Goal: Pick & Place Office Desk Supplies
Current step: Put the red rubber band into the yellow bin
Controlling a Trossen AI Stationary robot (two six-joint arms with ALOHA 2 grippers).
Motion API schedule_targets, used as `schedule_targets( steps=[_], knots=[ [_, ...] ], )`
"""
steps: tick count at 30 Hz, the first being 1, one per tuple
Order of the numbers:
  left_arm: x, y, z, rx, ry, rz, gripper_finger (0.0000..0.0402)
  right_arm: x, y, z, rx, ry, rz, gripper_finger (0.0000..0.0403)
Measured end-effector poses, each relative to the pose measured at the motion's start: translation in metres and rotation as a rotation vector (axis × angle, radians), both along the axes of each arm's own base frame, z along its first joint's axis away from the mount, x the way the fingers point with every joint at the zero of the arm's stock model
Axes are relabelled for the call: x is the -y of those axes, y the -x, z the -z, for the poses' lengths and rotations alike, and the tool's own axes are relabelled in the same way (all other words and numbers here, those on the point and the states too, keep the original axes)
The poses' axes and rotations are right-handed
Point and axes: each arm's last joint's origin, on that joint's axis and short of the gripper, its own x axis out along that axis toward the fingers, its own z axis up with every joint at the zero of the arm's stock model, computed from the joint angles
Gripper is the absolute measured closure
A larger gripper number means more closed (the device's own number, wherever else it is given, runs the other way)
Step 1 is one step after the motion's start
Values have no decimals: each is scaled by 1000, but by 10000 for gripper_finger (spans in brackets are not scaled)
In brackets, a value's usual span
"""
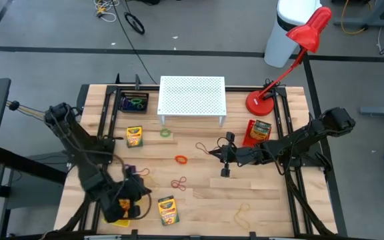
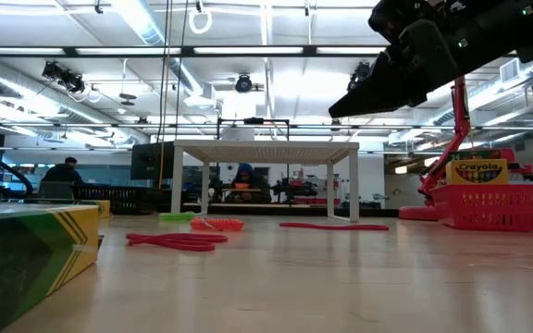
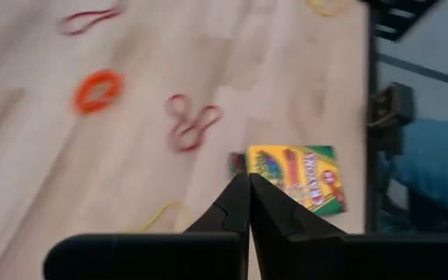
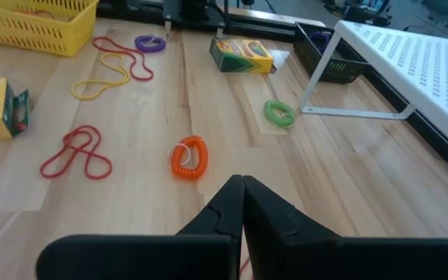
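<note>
The left gripper is seen hovering well above the near left part of the table, fingers pressed together and nothing visible between them. A crayon box lies flat just beyond the tips, apart from them. So a pick looks to be in hand on this side, but no grip is shown. For the next move, the fingers would have to be parted, lined up across the box's narrow sides and lowered around it. The yellow basket by that arm is judged the likely drop point.

The right gripper is held over mid-table, also closed on nothing, with an orange loop lying ahead of it on the wood.

Now the count. Three crayon boxes are made out: the one by the left gripper, one farther back on the left, and one standing in the red basket.

Loose on the table, one orange, one green and one purple loop are counted; more loops sit in the black tray, too small to number.

At least three reddish rubber bands and two yellow bands are spread about.
</note>
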Motion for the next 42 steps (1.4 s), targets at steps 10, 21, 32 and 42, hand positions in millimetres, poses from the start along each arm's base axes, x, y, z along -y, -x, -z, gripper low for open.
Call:
schedule_targets(
  steps=[10, 21, 32, 42],
  knots=[
    [-40, -40, 61, 398, 203, 310, 397, 0, -1, -3, 30, -10, 0, 386],
    [-124, -41, 68, 851, 7, -19, 385, 0, -1, -2, 26, -6, -1, 386],
    [-171, -53, 87, 668, -163, -337, 396, 14, -8, -13, 182, -150, 153, 386],
    [-178, -54, 104, 488, -13, -172, 389, 19, -17, 3, 132, -169, 93, 386]
  ],
)
